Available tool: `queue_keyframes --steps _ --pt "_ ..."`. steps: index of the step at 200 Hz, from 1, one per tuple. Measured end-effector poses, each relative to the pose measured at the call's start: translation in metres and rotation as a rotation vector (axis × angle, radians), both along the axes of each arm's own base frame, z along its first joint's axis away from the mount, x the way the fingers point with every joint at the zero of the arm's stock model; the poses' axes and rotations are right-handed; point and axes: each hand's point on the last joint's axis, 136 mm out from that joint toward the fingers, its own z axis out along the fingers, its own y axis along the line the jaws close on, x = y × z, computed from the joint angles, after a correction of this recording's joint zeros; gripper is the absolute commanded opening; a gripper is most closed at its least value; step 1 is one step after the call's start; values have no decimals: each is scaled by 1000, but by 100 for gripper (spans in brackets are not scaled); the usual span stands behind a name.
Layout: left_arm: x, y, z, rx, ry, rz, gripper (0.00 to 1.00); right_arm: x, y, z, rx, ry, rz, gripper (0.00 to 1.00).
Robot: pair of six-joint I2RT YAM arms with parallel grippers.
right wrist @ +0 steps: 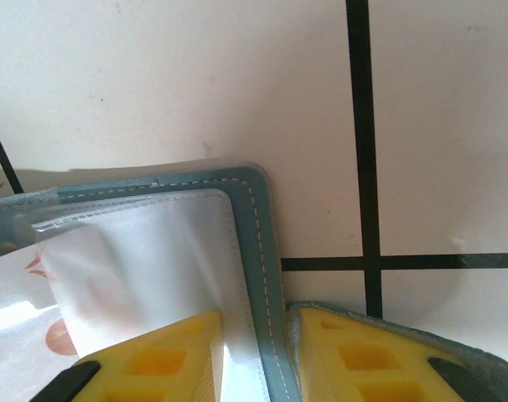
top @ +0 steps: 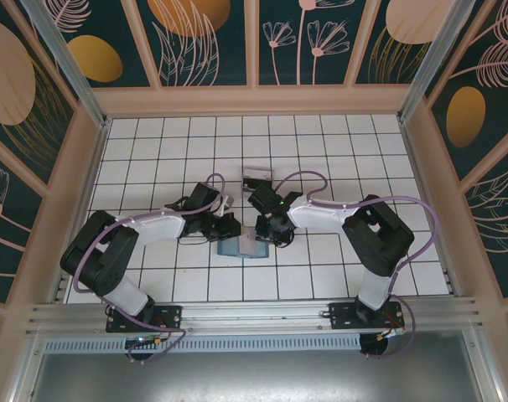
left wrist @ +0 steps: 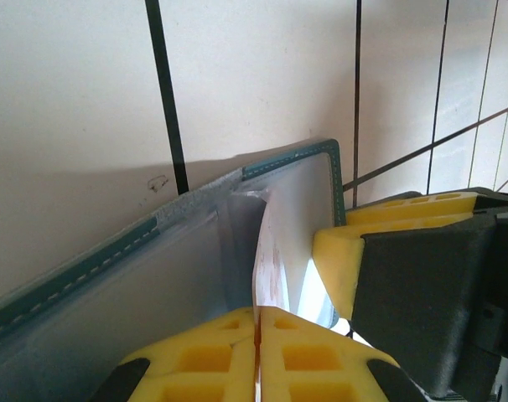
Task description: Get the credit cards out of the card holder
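Note:
The teal card holder [top: 234, 248] lies open on the white tiles between both arms. My left gripper [left wrist: 256, 314] is shut on the near edge of a pale credit card [left wrist: 275, 251] with reddish marks. The card stands partly inside the holder's clear sleeve, under the stitched teal rim [left wrist: 296, 157]. My right gripper [right wrist: 256, 316] is shut on the card holder's stitched teal edge [right wrist: 261, 243], one yellow finger on each side. The same pale card [right wrist: 111, 285] lies behind the sleeve there. From above, the left gripper [top: 231, 228] and right gripper [top: 271, 234] meet over the holder.
A small clear box [top: 256, 176] sits about one tile beyond the grippers. Wooden walls [top: 86, 167] border the tiled floor on three sides. The right gripper's yellow finger [left wrist: 388, 226] is close beside the held card in the left wrist view.

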Motion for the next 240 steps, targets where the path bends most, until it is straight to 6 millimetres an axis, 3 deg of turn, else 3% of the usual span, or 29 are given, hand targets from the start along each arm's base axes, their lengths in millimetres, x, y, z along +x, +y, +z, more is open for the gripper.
queue_keyframes --steps 76,137,167,199,240 --pt "-4 10 15 18 -10 19 10 0 0 0 -1 0 0 29" --pt "6 19 47 91 -105 3 8 0 1 2 5 -4 2 36" --pt "18 25 62 161 -186 -26 1 1 2 4 11 -13 4 40" --pt "40 28 82 251 -313 -81 0 1 1 9 11 -24 1 41" --pt "82 20 100 368 -487 -212 0 16 -9 51 74 -104 -25 42"
